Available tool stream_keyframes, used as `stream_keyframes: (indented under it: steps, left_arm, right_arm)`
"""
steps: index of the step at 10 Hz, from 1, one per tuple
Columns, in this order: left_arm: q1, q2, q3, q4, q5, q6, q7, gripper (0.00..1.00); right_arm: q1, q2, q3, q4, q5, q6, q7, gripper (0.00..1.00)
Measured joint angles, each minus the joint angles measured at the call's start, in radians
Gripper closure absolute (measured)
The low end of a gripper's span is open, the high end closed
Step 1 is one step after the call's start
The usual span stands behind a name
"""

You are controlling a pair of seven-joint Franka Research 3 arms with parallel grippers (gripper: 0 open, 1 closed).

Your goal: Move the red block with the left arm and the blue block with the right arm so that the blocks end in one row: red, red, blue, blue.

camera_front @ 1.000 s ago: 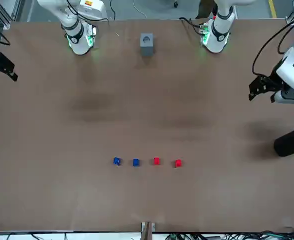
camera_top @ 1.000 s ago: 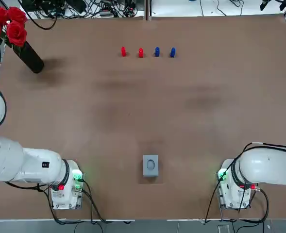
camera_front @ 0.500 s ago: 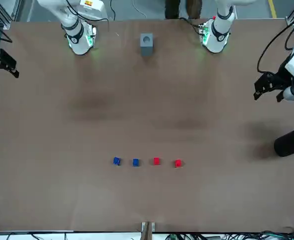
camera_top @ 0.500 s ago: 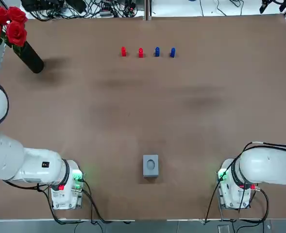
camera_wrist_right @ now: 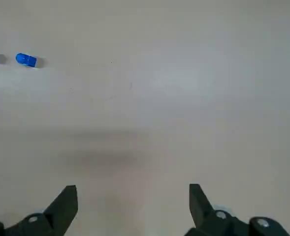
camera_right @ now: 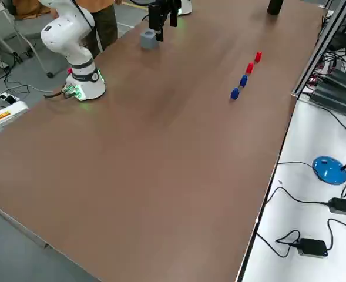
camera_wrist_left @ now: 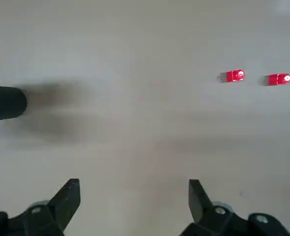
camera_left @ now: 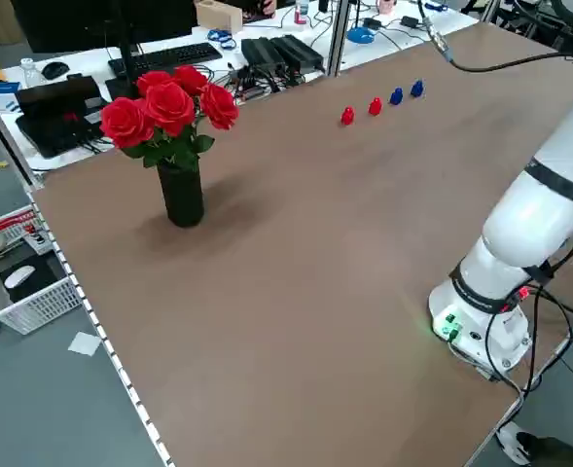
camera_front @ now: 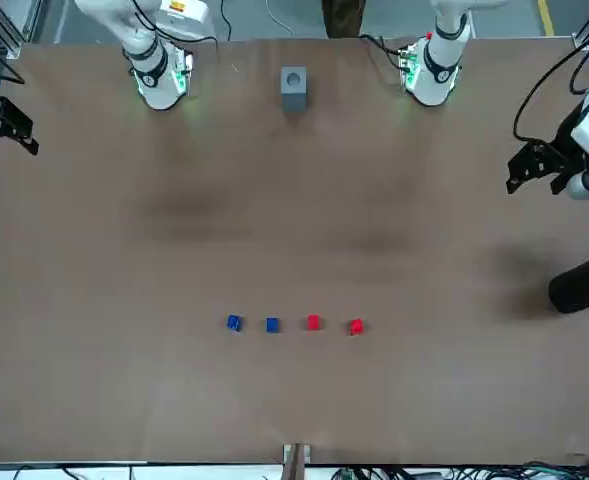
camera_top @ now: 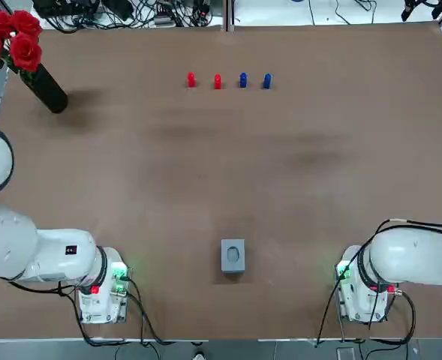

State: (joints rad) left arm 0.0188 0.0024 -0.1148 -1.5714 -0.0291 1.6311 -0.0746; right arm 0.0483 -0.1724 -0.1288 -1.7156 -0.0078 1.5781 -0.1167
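Four small blocks stand in one row at the far side of the table: red block (camera_top: 190,79), red block (camera_top: 217,81), blue block (camera_top: 242,79), blue block (camera_top: 267,80). My left gripper (camera_front: 534,178) hangs open and empty high over the table's left edge, near the vase. Its wrist view shows both red blocks (camera_wrist_left: 232,75) far off beyond its open fingers (camera_wrist_left: 68,201). My right gripper (camera_front: 2,135) hangs open and empty over the right edge. The two blue blocks (camera_wrist_right: 26,60) lie far beyond it in its wrist view.
A black vase (camera_top: 46,88) of red roses stands at the far left. A grey block (camera_top: 233,256) sits near the front, midway between the arm bases (camera_top: 100,294) (camera_top: 363,294). A person (camera_front: 344,12) stands behind the robot. Cables and desk gear lie past the far edge.
The left arm has drifted a little farther toward the left edge of the table. The right gripper barely shifted. The four blocks have not moved.
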Motion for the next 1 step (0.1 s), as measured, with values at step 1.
stream_keyframes:
  steps: [1]
  left_arm:
    - [0.000, 0.000, 0.000, 0.000, 0.000, 0.000, 0.000, 0.03]
  right_arm:
    - [0.000, 0.000, 0.000, 0.000, 0.000, 0.000, 0.000, 0.00]
